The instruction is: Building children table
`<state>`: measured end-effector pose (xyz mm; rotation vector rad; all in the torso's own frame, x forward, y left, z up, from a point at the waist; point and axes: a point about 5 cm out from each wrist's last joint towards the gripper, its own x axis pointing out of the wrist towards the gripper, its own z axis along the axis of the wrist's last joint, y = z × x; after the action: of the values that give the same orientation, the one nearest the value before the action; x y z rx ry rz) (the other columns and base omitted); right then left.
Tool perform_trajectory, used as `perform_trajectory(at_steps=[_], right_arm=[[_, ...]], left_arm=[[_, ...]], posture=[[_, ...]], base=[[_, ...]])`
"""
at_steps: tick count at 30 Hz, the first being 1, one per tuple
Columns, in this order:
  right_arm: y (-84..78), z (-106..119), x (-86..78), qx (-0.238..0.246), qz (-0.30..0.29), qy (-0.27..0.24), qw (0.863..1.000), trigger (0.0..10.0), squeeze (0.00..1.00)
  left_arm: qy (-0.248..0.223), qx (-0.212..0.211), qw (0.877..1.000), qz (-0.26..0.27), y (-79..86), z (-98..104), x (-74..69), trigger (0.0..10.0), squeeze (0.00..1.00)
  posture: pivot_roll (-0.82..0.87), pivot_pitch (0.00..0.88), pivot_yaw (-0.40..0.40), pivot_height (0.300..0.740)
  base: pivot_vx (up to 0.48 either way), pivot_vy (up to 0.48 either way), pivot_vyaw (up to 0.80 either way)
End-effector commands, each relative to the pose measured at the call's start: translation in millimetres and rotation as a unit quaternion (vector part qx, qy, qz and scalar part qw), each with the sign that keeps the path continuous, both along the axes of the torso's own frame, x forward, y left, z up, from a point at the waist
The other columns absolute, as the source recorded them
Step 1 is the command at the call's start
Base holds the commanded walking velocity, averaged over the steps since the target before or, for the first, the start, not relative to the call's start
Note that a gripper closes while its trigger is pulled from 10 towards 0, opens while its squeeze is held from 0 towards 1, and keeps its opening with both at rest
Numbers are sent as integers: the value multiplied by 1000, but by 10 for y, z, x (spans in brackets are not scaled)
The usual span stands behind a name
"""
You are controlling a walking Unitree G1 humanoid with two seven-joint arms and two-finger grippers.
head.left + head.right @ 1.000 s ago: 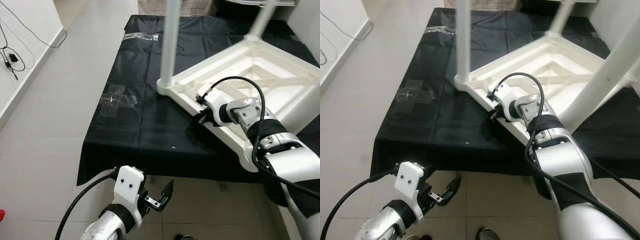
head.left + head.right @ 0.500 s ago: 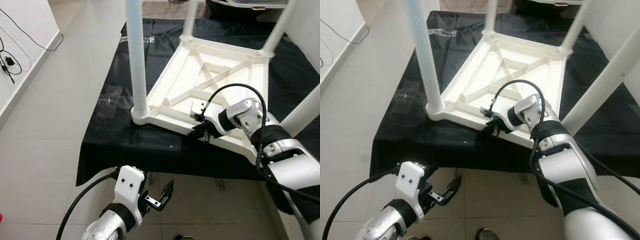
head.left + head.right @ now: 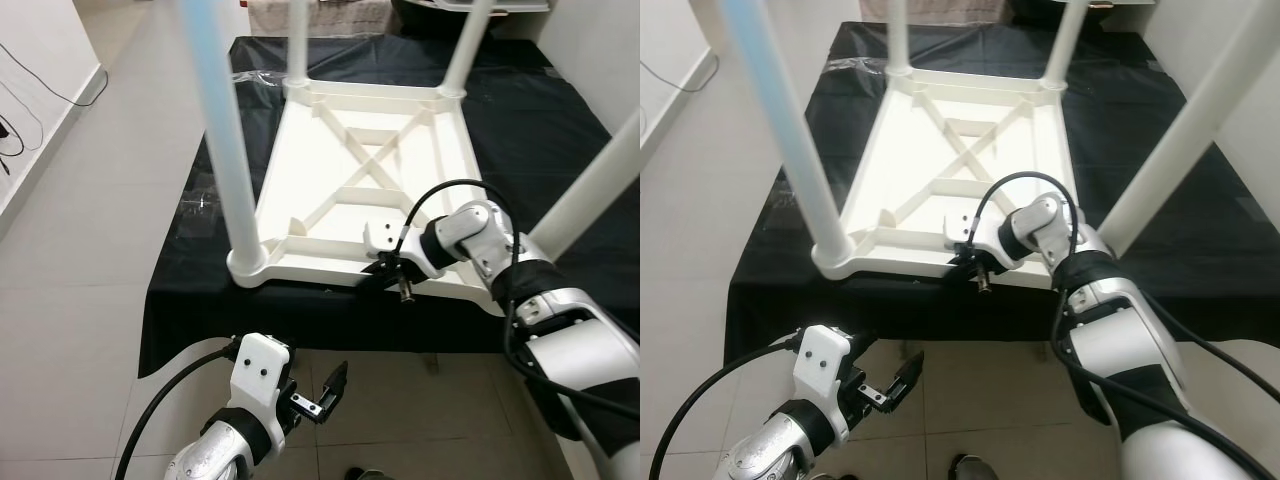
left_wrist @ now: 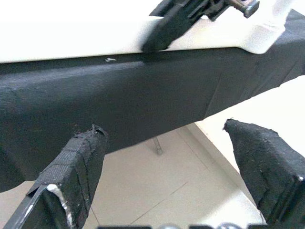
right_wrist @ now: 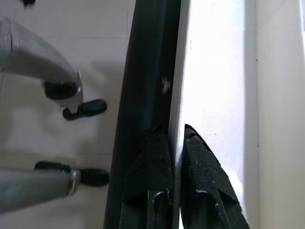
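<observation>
The two head views looked down and forward from above, a little apart side to side; both took in the upturned white table point(image 3: 360, 170) on the black cloth point(image 3: 540, 110) across the middle of the frame, with tiled floor point(image 3: 100, 200) at left; the left wrist view sat low and close, facing forward and slightly down at the cloth's hanging edge and the table rim; the right wrist view looked straight down along that same rim at very close range, floor at left of frame
</observation>
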<state>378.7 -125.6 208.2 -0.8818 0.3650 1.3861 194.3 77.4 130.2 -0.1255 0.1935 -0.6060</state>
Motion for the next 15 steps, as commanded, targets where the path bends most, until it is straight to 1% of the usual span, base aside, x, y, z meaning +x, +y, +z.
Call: perform_trajectory(at_steps=[1,2,4,5,6,8,9,11,13,15], right_arm=[[256,152,-4,24,45,-33,998,0,0],[322,181,15,32,35,-36,998,0,0],[322,181,15,32,35,-36,998,0,0],[375,199,37,35,18,-33,999,0,0],[375,199,37,35,18,-33,999,0,0],[464,220,78,39,-12,-39,998,0,0],[464,220,78,39,-12,-39,998,0,0],[525,230,85,45,-13,-48,998,0,0],[525,230,85,45,-13,-48,998,0,0],[565,240,92,46,-18,-52,997,0,0]], left_arm=[[12,-1,1000,-5,-15,-56,-11,10000,0],[11,-2,1000,-5,-23,-54,-5,10000,0],[11,-2,1000,-5,-23,-54,-5,10000,0],[11,-2,1000,-5,-27,-53,-1,10000,0],[11,-2,1000,-5,-27,-53,-1,10000,0],[8,-2,1000,-2,-30,-42,6,10000,0],[8,-2,1000,-2,-30,-42,6,10000,0],[7,-3,1000,0,-30,-37,7,10000,0],[7,-3,1000,0,-30,-37,7,10000,0],[7,-3,1000,0,-30,-33,6,10000,0]], posture=[[22,167,-59,740],[25,168,-64,740],[25,168,-64,740],[27,171,-66,740],[27,171,-66,740],[28,173,-72,740],[28,173,-72,740],[29,175,-74,740],[29,175,-74,740],[26,177,-74,740]], base=[[0,0,0],[0,0,0],[0,0,0],[0,0,0],[0,0,0],[0,0,0],[0,0,0],[0,0,0],[0,0,0],[0,0,0]])
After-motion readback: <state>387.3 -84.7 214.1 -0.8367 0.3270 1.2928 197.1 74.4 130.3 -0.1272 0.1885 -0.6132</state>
